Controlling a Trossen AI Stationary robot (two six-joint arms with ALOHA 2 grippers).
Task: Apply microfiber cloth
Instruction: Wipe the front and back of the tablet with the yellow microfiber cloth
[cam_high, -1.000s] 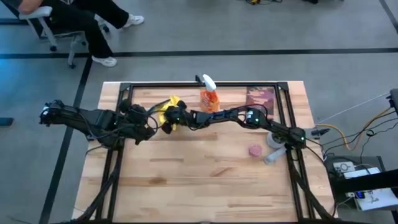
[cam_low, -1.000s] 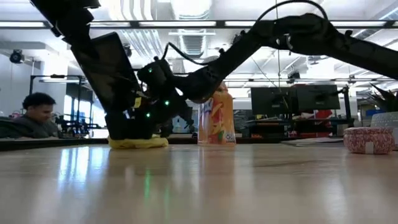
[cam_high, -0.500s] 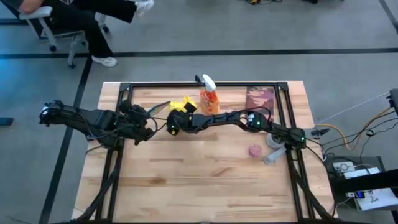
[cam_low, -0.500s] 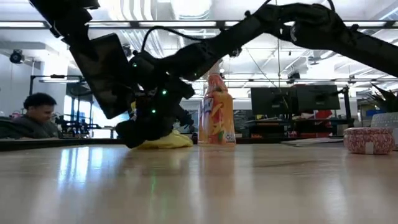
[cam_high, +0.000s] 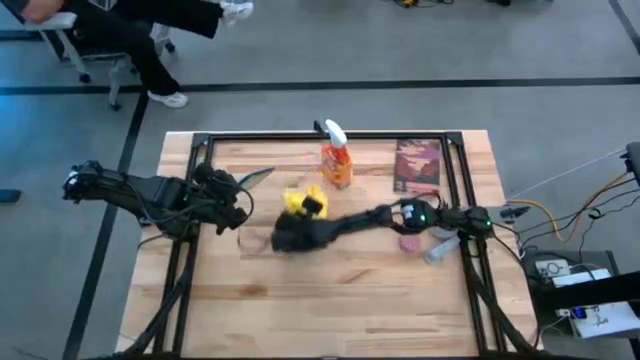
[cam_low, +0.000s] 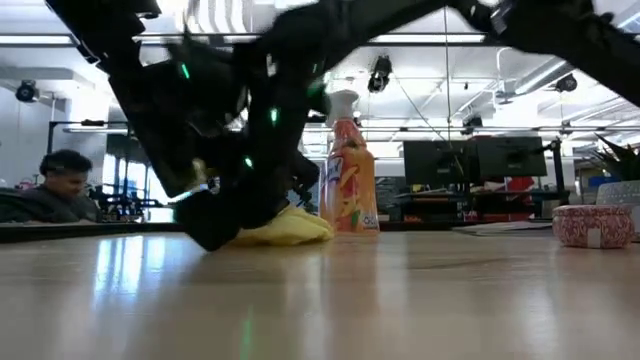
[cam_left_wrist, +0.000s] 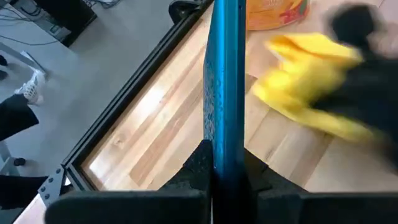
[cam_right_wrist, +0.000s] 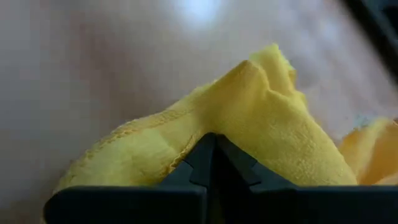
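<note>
Fingers of right gripper (cam_right_wrist: 211, 163) pinch yellow cloth (cam_high: 304, 201) mid-desk beside tablet (cam_left_wrist: 225, 81), which left gripper (cam_left_wrist: 217, 177) clamps upright, edge-on, likely presenting it for wiping.

No text, brand, number or sign can be read in any of the views. A printed label is carried by the orange spray bottle (cam_low: 347, 175), but only orange, white and green patches can be made out on it, and no letters can be told apart. A patterned cover is shown by the dark red book (cam_high: 417, 164) on the desk (cam_high: 340, 290), and nothing legible can be distinguished there either.
</note>
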